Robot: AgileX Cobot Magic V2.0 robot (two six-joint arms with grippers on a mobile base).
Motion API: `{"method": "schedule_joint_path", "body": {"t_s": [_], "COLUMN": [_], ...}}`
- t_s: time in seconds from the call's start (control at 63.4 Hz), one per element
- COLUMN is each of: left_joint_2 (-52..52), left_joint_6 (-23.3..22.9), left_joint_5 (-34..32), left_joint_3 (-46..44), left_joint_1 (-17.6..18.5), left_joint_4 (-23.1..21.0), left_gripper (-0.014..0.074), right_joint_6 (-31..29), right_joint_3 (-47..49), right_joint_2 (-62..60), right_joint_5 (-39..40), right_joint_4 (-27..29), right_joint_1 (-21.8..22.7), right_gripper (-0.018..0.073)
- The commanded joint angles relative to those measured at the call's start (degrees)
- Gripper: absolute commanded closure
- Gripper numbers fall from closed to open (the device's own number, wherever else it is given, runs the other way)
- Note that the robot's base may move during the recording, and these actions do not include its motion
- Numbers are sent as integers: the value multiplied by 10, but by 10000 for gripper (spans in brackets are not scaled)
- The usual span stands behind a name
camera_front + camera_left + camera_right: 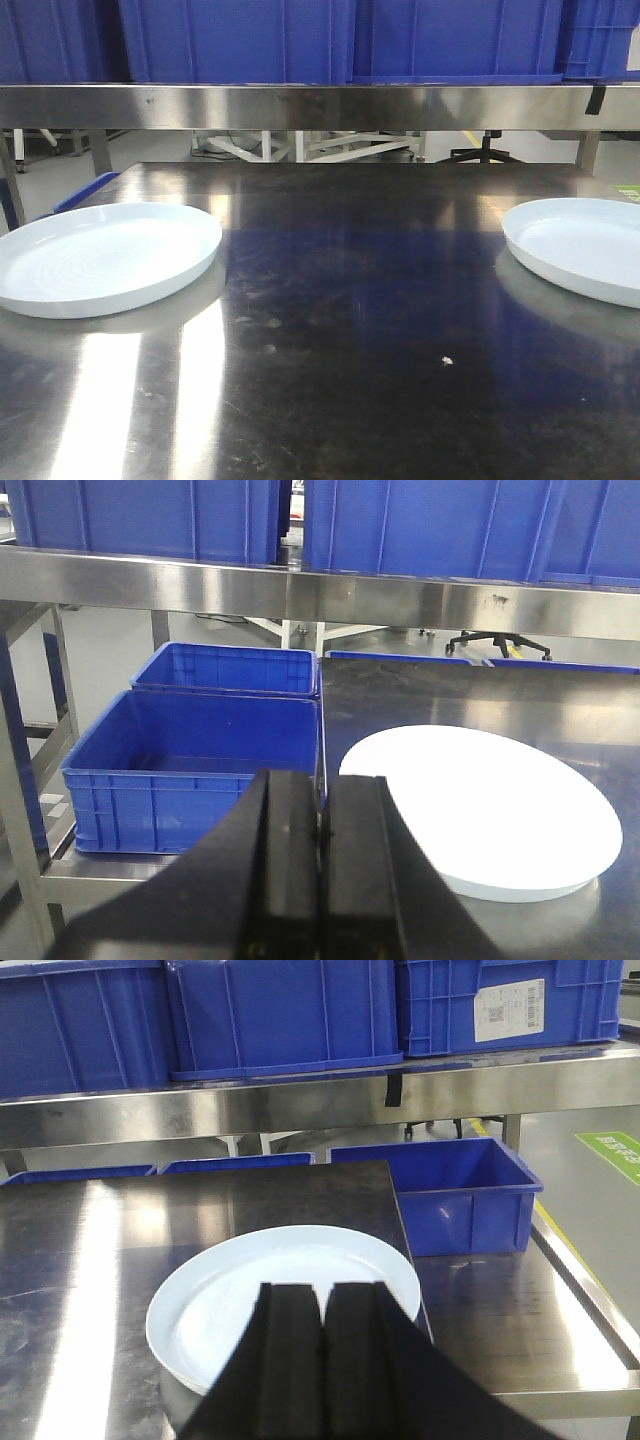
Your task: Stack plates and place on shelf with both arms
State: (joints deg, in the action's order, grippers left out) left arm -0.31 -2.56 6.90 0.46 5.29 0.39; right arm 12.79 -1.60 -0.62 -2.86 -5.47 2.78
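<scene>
On the dark tabletop (350,330), front view: left plate (100,255) at the left edge of frame, right plate (585,245) at the right edge, cut off by the frame. Both flat, rim up, well apart, bare steel between. Not stacked. Behind and above, across the upper frame: shelf (300,105), brushed steel front rail, with blue crates (240,40) side by side on it. Scrap of black tape (595,98) on the rail at upper right.

Left wrist view, bottom centre: left tool (320,880), black fingers pressed together, nothing pinched. Just beyond it, toward lower right of frame, the left plate, white and overexposed; no contact between the two. Off the tabletop's edge at centre left, two lidless blue bins (190,750), one behind the other, on a lower steel surface.

Right wrist view, bottom centre: right tool (322,1360), fingers likewise closed against each other, holding nothing. Near rim of the right plate hidden behind it; rest of the plate at centre frame, close to the tabletop's right edge. To the right, a single blue bin (450,1195). White label (510,1010) on a crate at upper right.
</scene>
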Motion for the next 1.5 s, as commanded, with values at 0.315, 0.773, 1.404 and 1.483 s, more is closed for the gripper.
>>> {"method": "schedule_joint_path", "body": {"t_s": [0.315,0.773,1.404,1.483], "left_joint_2": [-11,-11,103,179], "left_joint_6": [-5,-5,-3,-3], "left_joint_5": [-52,-52,177,236], "left_joint_3": [2,2,-245,-339], "left_joint_1": [2,2,3,3], "left_joint_4": [0,0,-10,17], "left_gripper": [512,512,512,512], "right_joint_6": [-3,-3,-3,-3], "right_joint_3": [-1,-1,-1,-1], "right_joint_2": [-11,-11,-11,-11], "right_joint_5": [48,48,48,48], "right_joint_4": [-1,-1,-1,-1], "right_joint_1": [3,3,3,3], "right_gripper": [536,536,536,536]}}
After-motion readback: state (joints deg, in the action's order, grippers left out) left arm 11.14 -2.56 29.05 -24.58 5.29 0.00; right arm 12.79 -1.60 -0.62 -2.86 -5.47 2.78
